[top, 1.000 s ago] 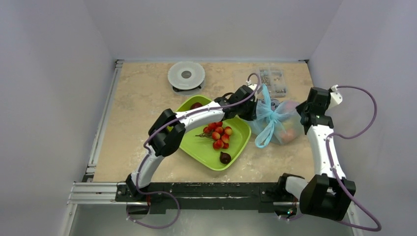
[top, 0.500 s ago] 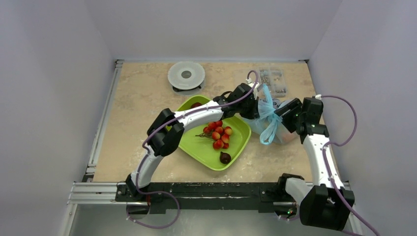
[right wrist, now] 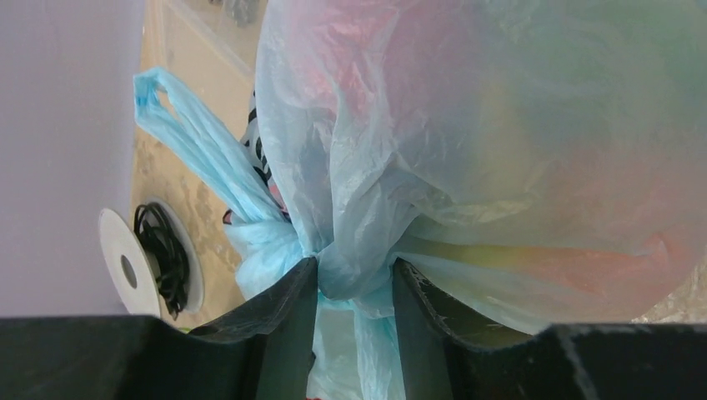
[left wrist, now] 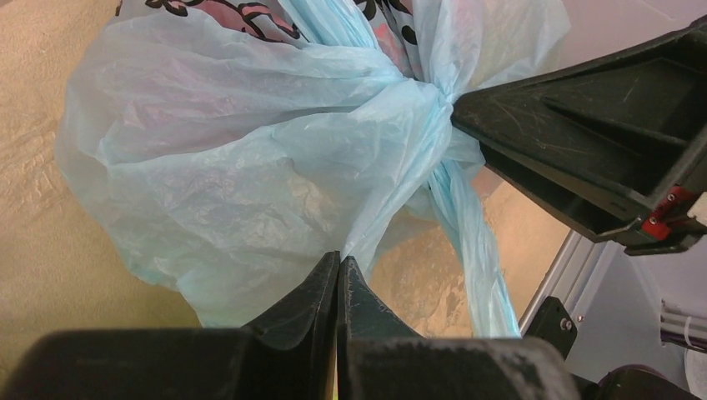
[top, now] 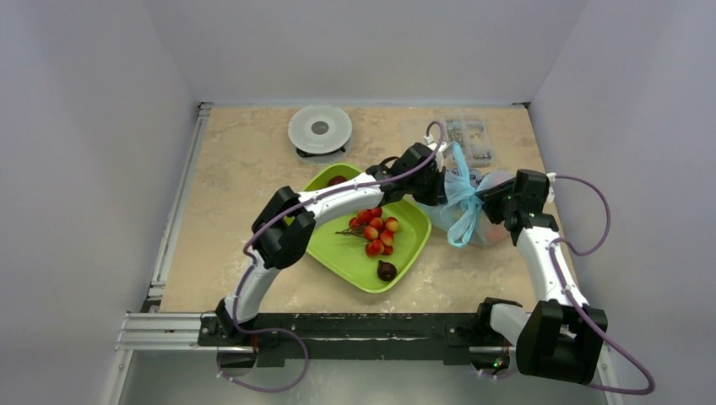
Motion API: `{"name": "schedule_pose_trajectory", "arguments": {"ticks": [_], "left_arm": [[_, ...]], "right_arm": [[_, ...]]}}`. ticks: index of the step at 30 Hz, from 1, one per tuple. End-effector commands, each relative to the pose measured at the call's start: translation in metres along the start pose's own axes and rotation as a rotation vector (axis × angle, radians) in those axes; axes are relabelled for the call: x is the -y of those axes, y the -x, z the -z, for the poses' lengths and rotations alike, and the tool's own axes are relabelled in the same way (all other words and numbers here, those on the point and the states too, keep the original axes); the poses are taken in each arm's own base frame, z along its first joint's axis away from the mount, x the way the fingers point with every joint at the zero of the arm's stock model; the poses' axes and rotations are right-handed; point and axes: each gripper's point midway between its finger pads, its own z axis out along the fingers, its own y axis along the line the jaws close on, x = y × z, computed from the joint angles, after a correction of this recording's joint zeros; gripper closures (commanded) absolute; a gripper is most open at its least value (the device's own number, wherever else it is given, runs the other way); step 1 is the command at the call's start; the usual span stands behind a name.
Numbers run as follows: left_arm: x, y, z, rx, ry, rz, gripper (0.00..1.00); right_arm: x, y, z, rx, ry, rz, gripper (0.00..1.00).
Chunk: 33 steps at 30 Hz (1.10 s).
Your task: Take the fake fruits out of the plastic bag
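Light-blue translucent crinkly plastic bag (top: 446, 218), knotted at the neck, is seen on the beige stone-patterned worktop (top: 245, 169) near its right edge, just beside the lime-green square plastic tray (top: 405, 253). Inside it the fake fruits (right wrist: 534, 167) are seen only as red, yellow and green blurs. The knot is between the fingers of the right gripper (right wrist: 354, 275). The left gripper (left wrist: 338, 271) is clenched tip to tip against the bag; whether film is pinched cannot be told.

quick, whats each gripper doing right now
left gripper: closed, pinching a fold of the plastic bag
right gripper: jaws on either side of the knot, closing on it
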Motion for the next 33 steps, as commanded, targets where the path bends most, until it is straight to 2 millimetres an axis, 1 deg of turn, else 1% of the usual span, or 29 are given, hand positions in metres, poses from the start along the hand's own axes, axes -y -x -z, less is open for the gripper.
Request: {"name": "schedule_pose_trajectory", "arguments": {"ticks": [1,4,6,9,10,12,13,14,15,17,19,20,23,25,26,28,29,30,31,33], "left_arm": [[0.026,0.025,0.029,0.062,-0.048,-0.04,1.0],[0.021,0.023,0.032,0.065,-0.032,-0.051,1.0],[0.02,0.022,0.033,0.068,-0.03,-0.057,1.0],[0.019,0.023,0.034,0.072,-0.022,-0.059,1.0],[0.018,0.025,0.034,0.076,-0.015,-0.059,1.0],[0.016,0.026,0.034,0.08,-0.002,-0.069,1.0],[0.012,0.026,0.036,0.085,0.024,-0.071,1.0],[0.007,0.025,0.038,0.087,0.047,-0.076,1.0],[0.003,0.025,0.042,0.095,0.067,-0.085,1.0],[-0.002,0.025,0.047,0.107,0.091,-0.111,1.0],[-0.005,0.025,0.049,0.104,0.103,-0.122,1.0],[-0.006,0.024,0.049,0.1,0.106,-0.125,1.0],[-0.008,0.023,0.049,0.092,0.116,-0.131,1.0],[-0.004,0.03,0.055,0.098,0.126,-0.153,1.0],[0.001,0.037,0.059,0.108,0.121,-0.172,0.9],[0.012,0.052,0.07,0.146,0.124,-0.222,0.56],[0.02,0.058,0.075,0.162,0.112,-0.254,0.43],[0.028,0.064,0.078,0.178,0.1,-0.281,0.33],[0.037,0.072,0.08,0.196,0.088,-0.308,0.27],[0.052,0.084,0.076,0.211,0.071,-0.342,0.14]], "right_arm": [[0.001,0.025,-0.007,0.128,-0.003,-0.045,0.65],[0.0,0.028,-0.009,0.143,0.002,-0.057,0.7],[0.001,0.028,-0.011,0.147,0.005,-0.066,0.76],[0.0,0.026,-0.016,0.142,0.022,-0.071,0.98],[-0.002,0.025,-0.017,0.13,0.032,-0.063,1.0],[-0.002,0.023,-0.017,0.114,0.029,-0.03,1.0],[0.004,0.027,-0.013,0.132,-0.012,-0.006,1.0],[0.016,0.034,-0.005,0.172,-0.082,0.002,1.0],[0.023,0.045,0.006,0.232,-0.126,0.019,1.0],[0.035,0.067,0.034,0.374,-0.181,0.013,1.0],[0.037,0.08,0.056,0.478,-0.15,0.001,1.0],[0.035,0.082,0.06,0.489,-0.138,0.002,1.0],[0.023,0.066,0.044,0.38,-0.083,0.029,1.0],[0.013,0.062,0.04,0.354,-0.029,0.071,1.0],[0.008,0.065,0.039,0.358,-0.017,0.098,1.0],[0.001,0.068,0.037,0.34,-0.022,0.158,1.0],[0.0,0.066,0.036,0.315,-0.027,0.188,1.0],[-0.003,0.066,0.035,0.305,-0.025,0.21,1.0],[-0.005,0.066,0.034,0.301,-0.023,0.226,1.0],[-0.01,0.065,0.033,0.292,0.01,0.259,1.0]]}}
